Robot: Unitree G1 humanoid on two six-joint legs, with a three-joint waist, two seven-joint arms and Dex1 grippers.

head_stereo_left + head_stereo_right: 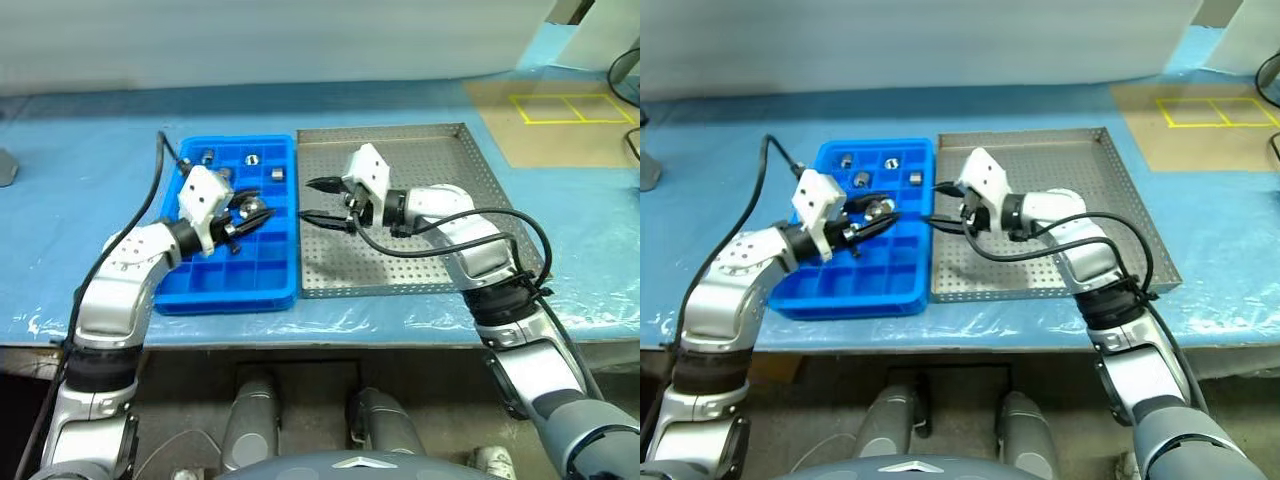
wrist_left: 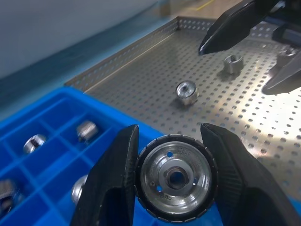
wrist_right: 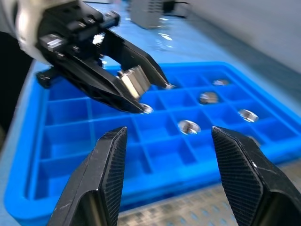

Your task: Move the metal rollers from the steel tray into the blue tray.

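Left hand (image 1: 243, 215): clenched on one metal roller (image 2: 175, 176), pinched by its rim between my two fingers, its hollow face turned toward my wrist camera; I hold it over the middle of the blue tray (image 1: 215, 285).

Right hand (image 1: 322, 203): released and carrying nothing, fingers spread, hanging over the steel tray (image 1: 470, 190) at the edge that meets the blue tray, pointing across toward my left hand.

Rollers already moved: several sit in the far compartments of the blue tray, one to a cell; in the head view I make out about four, for example one at the far row (image 1: 252, 158). The near rows look unfilled.

Rollers left to move: the left wrist view shows three loose rollers (image 2: 186, 92) lying on the perforated floor of the steel tray, near each other, with my right hand's fingers just above them.

Progress, as I judge it: past halfway. The roller in my grip has not yet been set down, and then at least three in the steel tray remain.

Tabletop (image 1: 90, 170): pale blue sheet, both trays side by side and touching.
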